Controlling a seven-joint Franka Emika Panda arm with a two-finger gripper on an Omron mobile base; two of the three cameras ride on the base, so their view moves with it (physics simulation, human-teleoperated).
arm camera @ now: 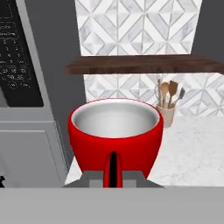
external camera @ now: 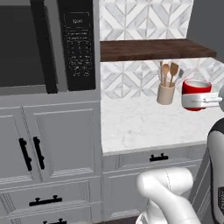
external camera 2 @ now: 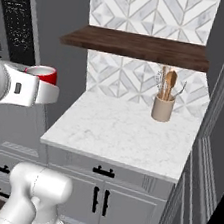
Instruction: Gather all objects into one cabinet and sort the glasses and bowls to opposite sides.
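My gripper (external camera: pixel 199 101) is shut on a red cup (external camera: pixel 196 87) with a pale inside, held upright in the air in front of the marble counter (external camera: pixel 140 124). From the right base the red cup (external camera 2: pixel 44 74) sits on top of the white gripper (external camera 2: pixel 36 92), left of the counter's edge. Along the hand, the red cup (arm camera: pixel 116 133) stands close in front of the gripper (arm camera: pixel 113 177), its rim level and nothing inside it. The bowls are out of view.
A dark wooden shelf (external camera: pixel 148 49) hangs over the counter. A beige holder of wooden utensils (external camera: pixel 166 92) stands at the back by the tiled wall. A black microwave (external camera: pixel 43 43) is on the left, over grey base cabinets (external camera: pixel 61 140) with short black handles.
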